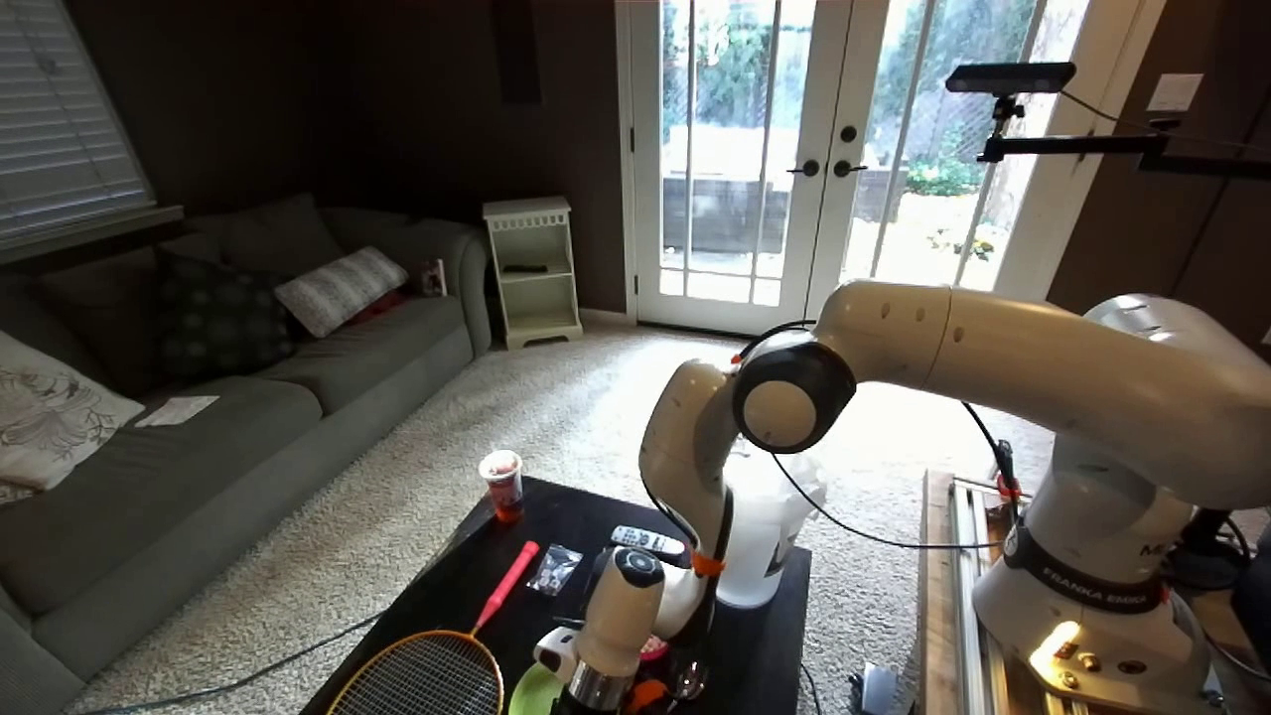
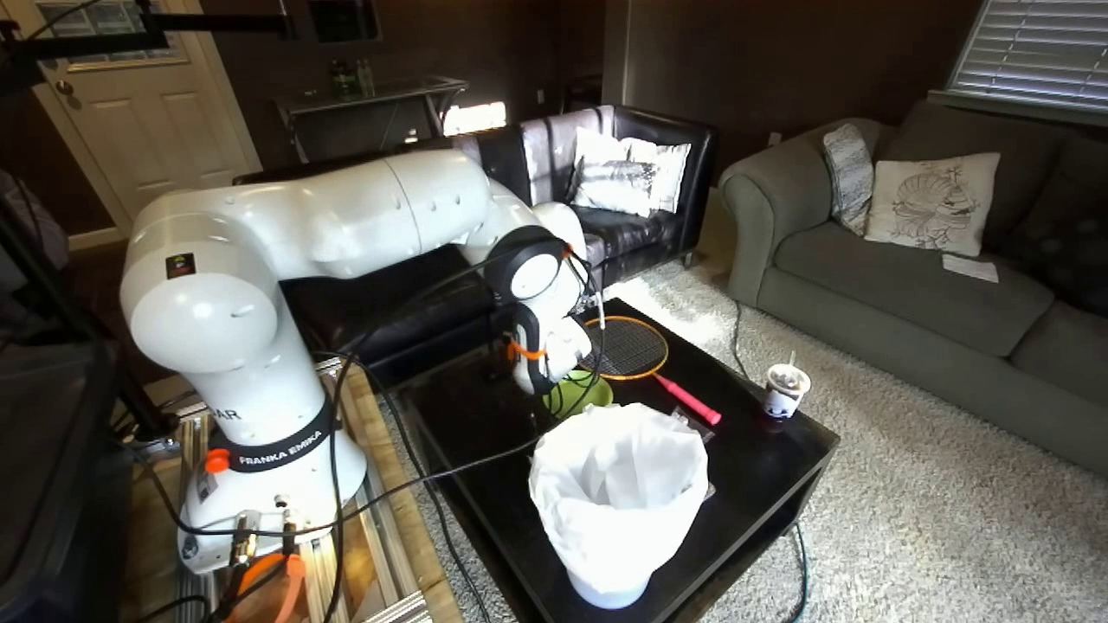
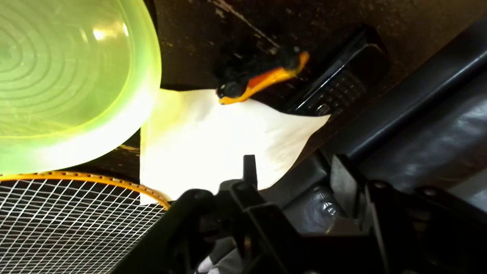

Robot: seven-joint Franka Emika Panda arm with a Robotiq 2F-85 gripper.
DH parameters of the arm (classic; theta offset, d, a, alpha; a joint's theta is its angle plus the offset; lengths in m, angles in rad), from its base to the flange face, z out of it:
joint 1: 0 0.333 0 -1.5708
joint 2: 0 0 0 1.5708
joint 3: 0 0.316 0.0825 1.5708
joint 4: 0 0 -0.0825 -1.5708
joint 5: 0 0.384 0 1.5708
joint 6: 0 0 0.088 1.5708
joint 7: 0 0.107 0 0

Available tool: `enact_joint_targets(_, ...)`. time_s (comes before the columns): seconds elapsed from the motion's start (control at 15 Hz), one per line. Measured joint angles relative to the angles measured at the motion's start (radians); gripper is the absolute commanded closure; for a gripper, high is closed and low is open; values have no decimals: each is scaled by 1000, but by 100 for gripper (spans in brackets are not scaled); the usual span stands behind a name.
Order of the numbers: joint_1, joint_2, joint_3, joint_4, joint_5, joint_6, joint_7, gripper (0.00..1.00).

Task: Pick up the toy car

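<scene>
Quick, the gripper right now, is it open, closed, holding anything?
Gripper: open, holding nothing; in the wrist view the toy car lies apart from it.

Harsh daylight through glass doors (image 1: 832,189) — dim walls (image 1: 427,109), blown-out paper (image 3: 224,140), blurry toy car (image 3: 266,80).
</scene>
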Motion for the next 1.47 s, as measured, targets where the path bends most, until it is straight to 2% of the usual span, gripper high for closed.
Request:
enact_joint_targets(0.07,3,1,-14,-16,40,20,-41,79)
enact_joint_targets(0.13,7,1,-30,-33,86,40,-85,45)
enact_joint_targets(0.27,23,3,-65,-67,173,82,-169,42)
enact_joint_targets(0.47,61,5,-112,-116,274,127,-267,23)
enact_joint_targets(0.67,97,6,-134,-151,317,130,-290,1)
enact_joint_targets(1.2,120,7,-130,-173,356,107,-196,0)
enact_joint_targets(1.47,120,1,-117,-173,355,38,-111,0)
